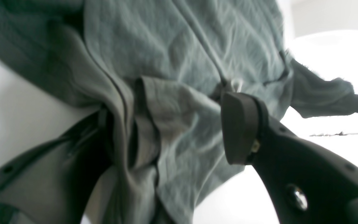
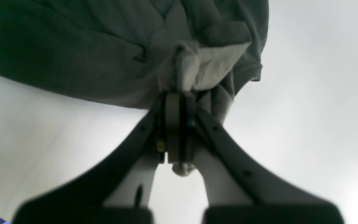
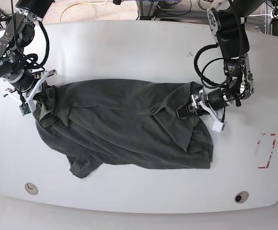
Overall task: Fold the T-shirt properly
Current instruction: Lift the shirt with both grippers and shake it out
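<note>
The dark grey T-shirt (image 3: 124, 124) lies spread and wrinkled across the middle of the white table (image 3: 129, 48). At the shirt's left end in the base view, my right gripper (image 3: 35, 94) is shut on a bunched edge of it. The right wrist view shows the pads of this gripper (image 2: 177, 99) pressed together with a pinch of T-shirt (image 2: 104, 46) fabric sticking out. At the shirt's right end my left gripper (image 3: 187, 109) stands wide open. In the left wrist view, folds of the T-shirt (image 1: 172, 62) hang between this gripper's (image 1: 166, 109) spread fingers and cover part of the left finger.
A red rectangle outline (image 3: 265, 151) is marked on the table at the right. Two round fittings (image 3: 31, 188) (image 3: 241, 197) sit near the front edge. Cables and frame parts (image 3: 177, 7) lie beyond the back edge.
</note>
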Robot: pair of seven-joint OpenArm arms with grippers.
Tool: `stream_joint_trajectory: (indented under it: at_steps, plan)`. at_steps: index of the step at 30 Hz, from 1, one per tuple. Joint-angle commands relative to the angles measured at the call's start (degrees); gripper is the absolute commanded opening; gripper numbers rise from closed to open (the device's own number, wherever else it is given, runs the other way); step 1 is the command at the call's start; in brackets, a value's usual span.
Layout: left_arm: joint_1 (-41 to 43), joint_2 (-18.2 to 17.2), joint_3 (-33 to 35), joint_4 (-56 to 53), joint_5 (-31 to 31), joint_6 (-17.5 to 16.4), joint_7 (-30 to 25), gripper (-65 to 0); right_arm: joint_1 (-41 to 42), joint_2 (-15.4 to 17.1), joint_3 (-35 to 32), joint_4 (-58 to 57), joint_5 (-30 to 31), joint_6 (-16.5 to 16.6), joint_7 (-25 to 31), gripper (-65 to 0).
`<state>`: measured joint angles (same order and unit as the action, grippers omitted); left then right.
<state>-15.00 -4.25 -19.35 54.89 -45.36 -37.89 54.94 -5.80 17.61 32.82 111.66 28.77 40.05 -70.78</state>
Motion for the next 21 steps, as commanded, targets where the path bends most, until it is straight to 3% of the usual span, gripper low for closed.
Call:
stream_joint_trajectory:
  at_steps: [1,4,5,8,16,21]
  plan:
    - [-1.21,-0.36,0.23,-1.84,2.95,0.92,1.19,-28.5,0.57,0.90,0.46,1.00,0.81,-0.05,1.03,-65.0]
    - [-1.83,-0.45,0.06,-4.12,2.95,0.92,0.49,-43.5,0.57,0.90,0.54,1.00,0.81,-0.05,1.03,-65.0]
    - [-2.01,-0.45,-0.03,-5.36,2.95,0.92,-0.74,-52.9,0.57,0.90,0.54,1.00,0.81,-0.05,1.03,-65.0]
    - [-2.01,-0.63,0.23,-7.47,2.95,0.92,-3.11,-65.0,0.57,0.90,0.54,1.00,0.81,-0.05,1.03,-65.0]
    - [-1.39,-0.63,-0.03,-5.18,2.51,2.94,-3.46,-64.6,0.48,0.90,0.54,1.00,0.81,-0.05,1.03,-65.0]
    - [1.25,-1.51,-0.29,4.23,2.42,2.94,2.25,-64.6,0.40,0.90,0.72,1.00,0.72,-0.05,1.03,-65.0]
